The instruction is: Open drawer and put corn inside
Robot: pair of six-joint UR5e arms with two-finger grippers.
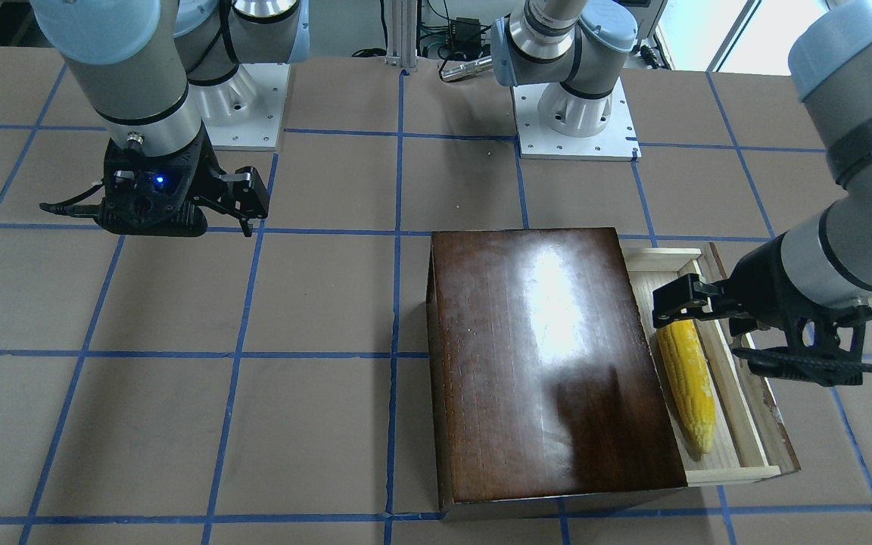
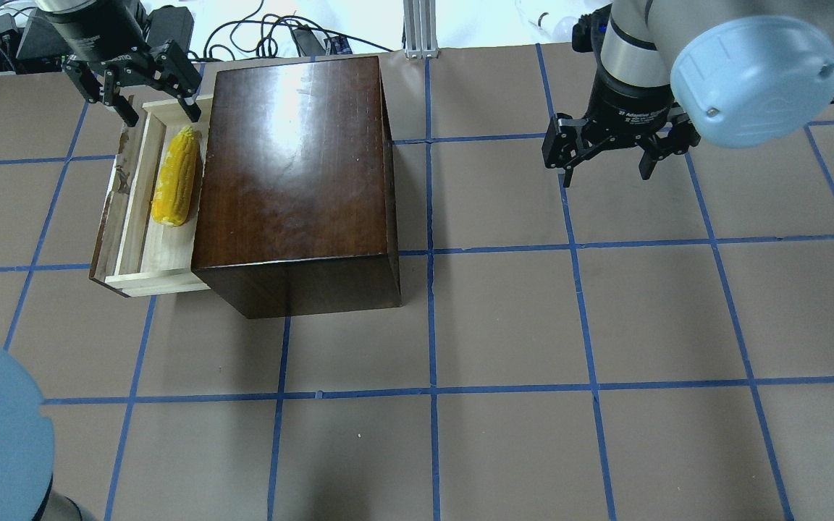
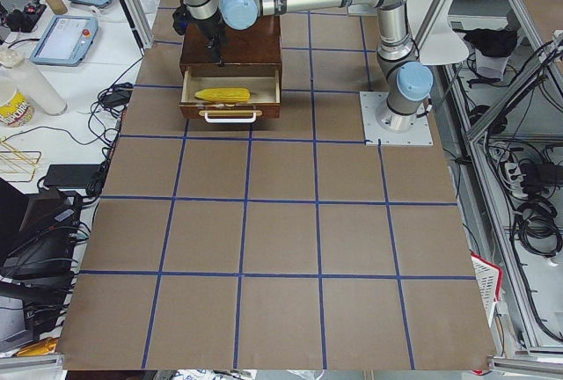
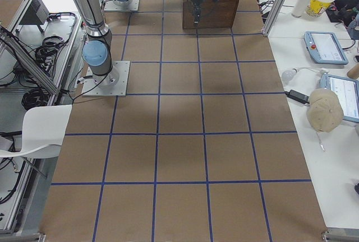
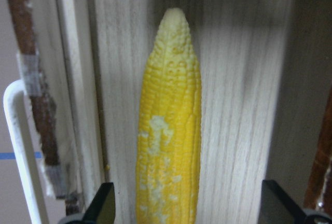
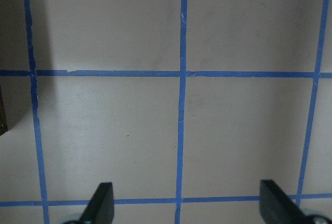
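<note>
The drawer (image 2: 135, 210) stands pulled out of the glossy dark-brown box (image 2: 294, 159) on its left side. The yellow corn (image 2: 174, 177) lies flat on the drawer's pale wood floor, along its length. My left gripper (image 2: 159, 116) is open and hangs just above the corn's thick end, holding nothing. In the left wrist view the corn (image 5: 168, 141) lies between the two spread fingertips (image 5: 104, 206), its point away from the camera. My right gripper (image 2: 607, 174) is open and empty above the bare table, far to the right of the box.
The drawer's white handle (image 5: 15, 146) sits on its dark front panel (image 1: 773, 412). The box (image 1: 542, 363) stands about as tall as a grid square is wide. Both arm bases (image 1: 576, 113) stand at the table's robot side. Blue tape lines grid the brown table (image 2: 504, 318).
</note>
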